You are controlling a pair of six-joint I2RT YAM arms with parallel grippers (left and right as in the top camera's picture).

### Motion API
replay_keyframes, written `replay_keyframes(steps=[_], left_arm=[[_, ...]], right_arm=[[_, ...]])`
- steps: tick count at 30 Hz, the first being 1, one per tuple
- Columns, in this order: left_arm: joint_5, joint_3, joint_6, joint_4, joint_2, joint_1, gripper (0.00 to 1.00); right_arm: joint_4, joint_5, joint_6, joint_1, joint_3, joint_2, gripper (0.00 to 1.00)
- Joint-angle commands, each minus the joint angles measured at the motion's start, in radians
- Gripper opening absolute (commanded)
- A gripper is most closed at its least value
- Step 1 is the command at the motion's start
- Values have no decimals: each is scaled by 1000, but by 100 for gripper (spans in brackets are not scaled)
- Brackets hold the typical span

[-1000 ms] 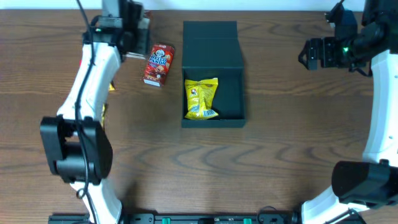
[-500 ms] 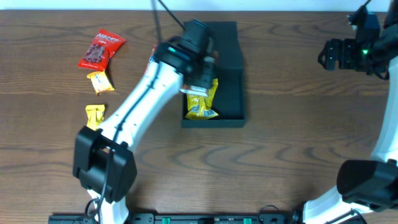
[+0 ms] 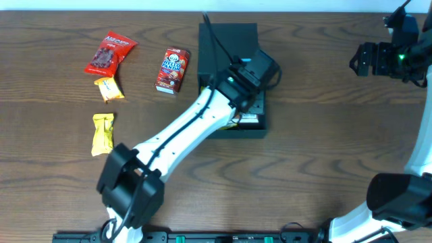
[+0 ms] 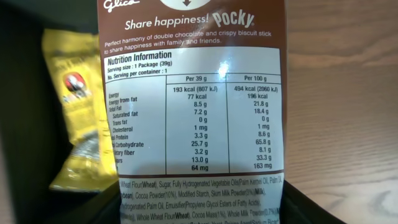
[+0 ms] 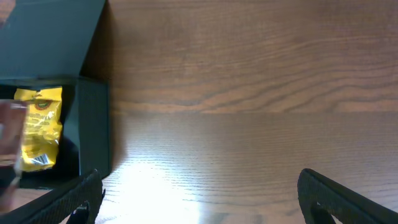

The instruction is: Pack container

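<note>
Left gripper (image 3: 252, 71) is over the right side of the container (image 3: 233, 132), clamped on a brown Pocky packet (image 4: 193, 93). In the wrist view the packet fills the middle between the two fingers, with the nutrition panel facing the camera. Container sits top centre of the overhead frame, lid flap open and lying toward the top edge. A yellow snack packet (image 4: 73, 118) lies inside in the left part of the box; from overhead it is mostly hidden under the arm. Right gripper (image 5: 200, 182) hangs at the upper right of the overhead frame, well apart from the container, fingers spread wide with nothing between them. On the table (image 3: 324, 169), a red snack box (image 3: 173, 69) sits just left of the container. Further left are a red packet (image 3: 110, 52), a small yellow candy (image 3: 106, 89) and a yellow bar (image 3: 102, 133).
</note>
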Motion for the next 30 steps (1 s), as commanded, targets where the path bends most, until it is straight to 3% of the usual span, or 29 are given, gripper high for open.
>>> replay_keyframes(steps=[1, 6, 8, 11, 14, 23, 27, 30], left_arm=[[-31, -8, -94, 9, 67, -16, 61], [-43, -8, -94, 12, 105, -27, 63], [-54, -8, -93, 14, 114, -27, 68], [-58, -8, -93, 28, 117, -27, 88], [-58, -8, -80, 48, 116, -27, 92], [-76, -6, 17, 53, 88, -26, 89], [-243, -6, 72, 39, 25, -24, 89], [-373, -6, 117, 23, -18, -17, 80]], right_arm=[[2, -9, 12, -5, 4, -15, 99], [3, -13, 15, -5, 4, -15, 99], [3, -13, 15, -5, 4, -15, 99], [2, -14, 16, -5, 4, -15, 99], [1, -37, 15, -5, 4, -15, 99], [-11, -42, 15, -5, 4, -15, 99], [-14, -42, 15, -5, 4, -15, 99], [-13, -42, 15, -5, 4, -15, 99]])
